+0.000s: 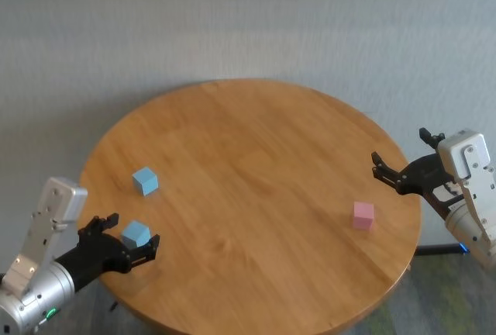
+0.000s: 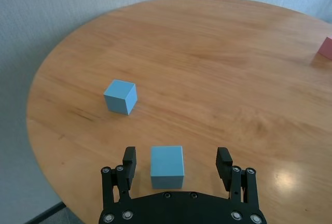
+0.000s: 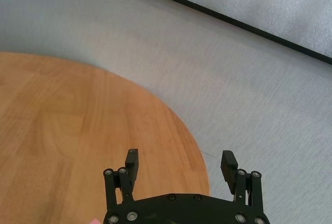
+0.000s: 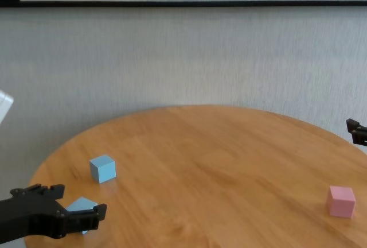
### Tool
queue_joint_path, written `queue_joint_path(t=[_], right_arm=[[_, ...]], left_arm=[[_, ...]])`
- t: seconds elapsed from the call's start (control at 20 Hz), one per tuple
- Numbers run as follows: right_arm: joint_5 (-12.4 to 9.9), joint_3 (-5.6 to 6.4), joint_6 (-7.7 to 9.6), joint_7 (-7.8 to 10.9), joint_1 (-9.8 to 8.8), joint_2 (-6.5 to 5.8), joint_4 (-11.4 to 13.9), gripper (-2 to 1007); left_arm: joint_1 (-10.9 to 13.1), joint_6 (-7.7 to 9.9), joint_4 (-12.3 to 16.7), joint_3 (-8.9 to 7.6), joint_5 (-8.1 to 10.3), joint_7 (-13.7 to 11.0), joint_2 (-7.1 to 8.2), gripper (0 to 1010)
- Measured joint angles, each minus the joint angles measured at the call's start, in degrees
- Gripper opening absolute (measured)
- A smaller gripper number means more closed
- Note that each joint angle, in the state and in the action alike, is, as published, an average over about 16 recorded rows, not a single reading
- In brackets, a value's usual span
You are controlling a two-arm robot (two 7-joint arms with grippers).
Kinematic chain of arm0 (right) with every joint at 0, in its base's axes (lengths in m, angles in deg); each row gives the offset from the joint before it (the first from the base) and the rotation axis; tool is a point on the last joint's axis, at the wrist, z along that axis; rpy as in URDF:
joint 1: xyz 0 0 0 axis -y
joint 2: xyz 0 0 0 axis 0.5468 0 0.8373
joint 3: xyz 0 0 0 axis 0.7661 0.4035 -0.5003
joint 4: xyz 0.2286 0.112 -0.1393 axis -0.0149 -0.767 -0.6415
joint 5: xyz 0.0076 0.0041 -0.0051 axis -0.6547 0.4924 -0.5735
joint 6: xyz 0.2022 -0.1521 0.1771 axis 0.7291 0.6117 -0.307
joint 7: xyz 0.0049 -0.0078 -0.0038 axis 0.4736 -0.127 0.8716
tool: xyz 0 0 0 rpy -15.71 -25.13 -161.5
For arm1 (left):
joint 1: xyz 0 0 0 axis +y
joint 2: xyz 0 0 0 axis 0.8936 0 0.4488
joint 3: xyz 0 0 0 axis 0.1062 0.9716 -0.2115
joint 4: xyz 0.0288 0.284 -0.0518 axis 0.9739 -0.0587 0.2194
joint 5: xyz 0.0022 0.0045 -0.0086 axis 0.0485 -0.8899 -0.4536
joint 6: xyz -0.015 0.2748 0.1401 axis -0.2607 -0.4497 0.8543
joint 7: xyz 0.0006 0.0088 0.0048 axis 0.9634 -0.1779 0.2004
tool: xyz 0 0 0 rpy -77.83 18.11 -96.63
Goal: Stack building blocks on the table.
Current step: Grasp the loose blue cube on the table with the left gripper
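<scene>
On the round wooden table (image 1: 256,141), one light blue cube (image 1: 136,234) lies near the front left edge. My left gripper (image 1: 132,231) is open around it. In the left wrist view the cube (image 2: 167,166) rests between the fingers (image 2: 129,157) with gaps on both sides. The second light blue cube (image 1: 145,181) sits just beyond it, also seen in the left wrist view (image 2: 120,96). The pink cube (image 1: 363,215) lies at the right side. My right gripper (image 1: 400,154) is open and empty, above the table's right edge, beyond the pink cube.
Grey carpet surrounds the table (image 4: 218,156), and a pale wall with a dark strip (image 4: 183,4) stands behind it. The table's edge runs close under the right gripper (image 3: 179,159).
</scene>
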Motion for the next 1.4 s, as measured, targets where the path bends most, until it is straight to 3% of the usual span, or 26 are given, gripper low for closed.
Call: queue_joint_path(t=[0.95,1.4], right_arm=[[0.0,0.00,0.00,0.00,0.00,0.00,0.0,1005],[0.0,0.00,0.00,0.00,0.00,0.00,0.0,1005]], left_arm=[[-3.0,1.75,-3.7,-0.90,-2.99,-1.3,-2.34,1000],[-3.7,3.50,-4.8,-1.18,-4.00,-2.8,-2.81,1000]])
